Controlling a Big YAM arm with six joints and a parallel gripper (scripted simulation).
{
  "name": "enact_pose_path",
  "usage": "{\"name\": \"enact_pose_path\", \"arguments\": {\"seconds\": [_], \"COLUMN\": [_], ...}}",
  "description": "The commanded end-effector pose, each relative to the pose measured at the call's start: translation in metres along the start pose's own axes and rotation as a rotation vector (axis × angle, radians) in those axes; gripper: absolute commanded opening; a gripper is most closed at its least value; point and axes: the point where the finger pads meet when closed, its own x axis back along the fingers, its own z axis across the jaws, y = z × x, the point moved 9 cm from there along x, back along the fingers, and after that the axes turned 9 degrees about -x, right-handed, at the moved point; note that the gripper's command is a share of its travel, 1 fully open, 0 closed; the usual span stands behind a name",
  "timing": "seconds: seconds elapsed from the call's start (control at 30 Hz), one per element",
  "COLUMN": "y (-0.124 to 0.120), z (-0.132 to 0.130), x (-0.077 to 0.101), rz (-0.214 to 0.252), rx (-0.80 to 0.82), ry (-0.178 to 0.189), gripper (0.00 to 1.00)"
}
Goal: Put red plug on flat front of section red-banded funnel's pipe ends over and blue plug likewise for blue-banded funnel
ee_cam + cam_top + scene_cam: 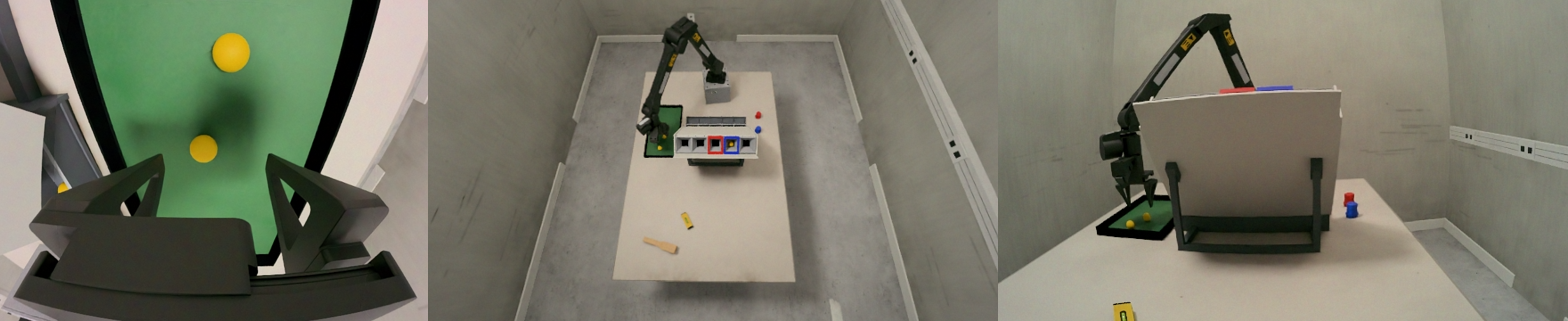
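My gripper [214,160] [660,131] is open and empty, pointing down over the green marble tray. It also shows in the exterior view [1136,192]. Two yellow marbles lie on the tray: one just ahead of my fingertips, one farther off [230,52]. The funnel box [716,144] stands right of the tray. A yellow marble [731,144] sits in the blue-banded funnel; the red-banded funnel [715,144] looks empty. Another marble [62,187] shows low by the box at the left of the wrist view. The red plug [758,115] and blue plug [757,129] stand right of the box.
The white cover [1240,153] on a dark stand hides the pipes. A row of grey sections [716,120] lies behind the box. A yellow block [686,220] and a wooden piece [660,244] lie on the table's near part. The arm's base [717,89] stands at the back.
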Motion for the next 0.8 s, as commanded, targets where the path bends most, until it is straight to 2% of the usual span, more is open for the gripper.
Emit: {"name": "enact_pose_path", "arguments": {"seconds": [0.0,0.77], "y": [0.003,-0.009], "z": [0.005,0.013], "x": [-0.014,-0.025], "rz": [0.004,-0.022], "rx": [0.001,0.0], "ry": [0.004,-0.013], "gripper": [0.8,0.8]}}
